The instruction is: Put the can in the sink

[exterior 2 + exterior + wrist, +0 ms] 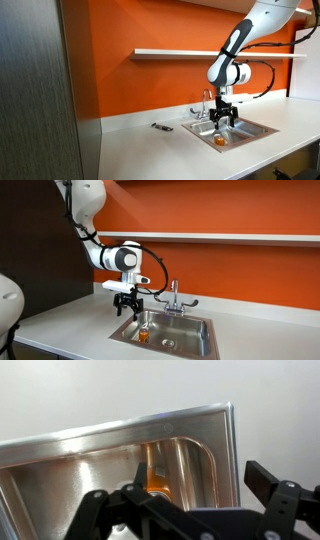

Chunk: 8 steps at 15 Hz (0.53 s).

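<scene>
The small orange can (144,333) sits on the floor of the steel sink (190,330), near a corner (so the task looks done). Above it hangs the gripper (126,308), its fingers spread wide and holding nothing.

Bright, even room light fills both exterior views, throwing a soft shadow under the shelf (250,238) and little glare on the pale tabletop (60,330). The wrist view is blurred: the sink (100,460) steel smears reflections, and the dark claw (185,505) is unfocused.
</scene>
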Each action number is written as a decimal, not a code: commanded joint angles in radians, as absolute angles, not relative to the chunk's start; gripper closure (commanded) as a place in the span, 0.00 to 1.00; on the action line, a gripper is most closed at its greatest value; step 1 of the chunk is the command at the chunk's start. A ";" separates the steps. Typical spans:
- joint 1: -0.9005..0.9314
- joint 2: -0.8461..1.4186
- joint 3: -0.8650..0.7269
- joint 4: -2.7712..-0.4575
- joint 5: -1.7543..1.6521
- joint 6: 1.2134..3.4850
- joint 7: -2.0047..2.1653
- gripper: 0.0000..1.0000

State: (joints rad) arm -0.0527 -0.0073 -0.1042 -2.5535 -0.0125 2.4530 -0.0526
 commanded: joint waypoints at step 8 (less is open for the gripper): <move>-0.061 -0.046 -0.092 -2.589 -0.016 2.437 -0.049 0.00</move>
State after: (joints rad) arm -0.0527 -0.0460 -0.1003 -2.5897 -0.0164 2.4387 -0.0490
